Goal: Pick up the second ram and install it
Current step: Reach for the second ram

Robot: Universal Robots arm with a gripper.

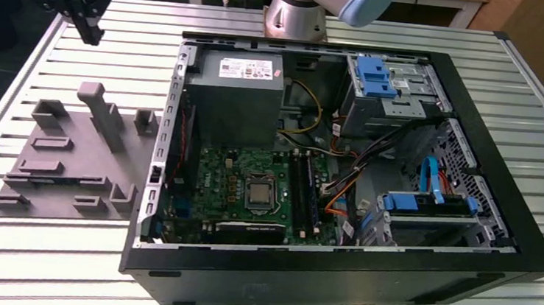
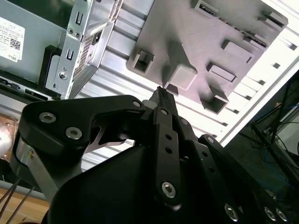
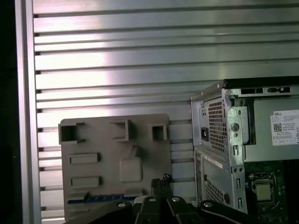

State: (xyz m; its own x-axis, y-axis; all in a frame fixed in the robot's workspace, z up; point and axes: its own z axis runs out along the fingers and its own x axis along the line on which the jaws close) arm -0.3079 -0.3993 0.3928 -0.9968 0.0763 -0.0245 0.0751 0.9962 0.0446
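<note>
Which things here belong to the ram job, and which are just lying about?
Job: gripper; grey tray; dark strip on it, possibly the second ram; memory slots.
Lying about: power supply; blue drive caddies; cables.

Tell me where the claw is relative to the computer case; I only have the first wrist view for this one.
Observer: In the exterior view the claw hangs above the table at that view's upper left, beyond the grey tray and outside the case.
Operator: Is it carrying anything?
Observer: The second wrist view shows its tips closed together with nothing between them.
Operator: Can you see the memory slots?
Observer: Yes, the dark slots lie just to the exterior view's right of the processor socket.
</note>
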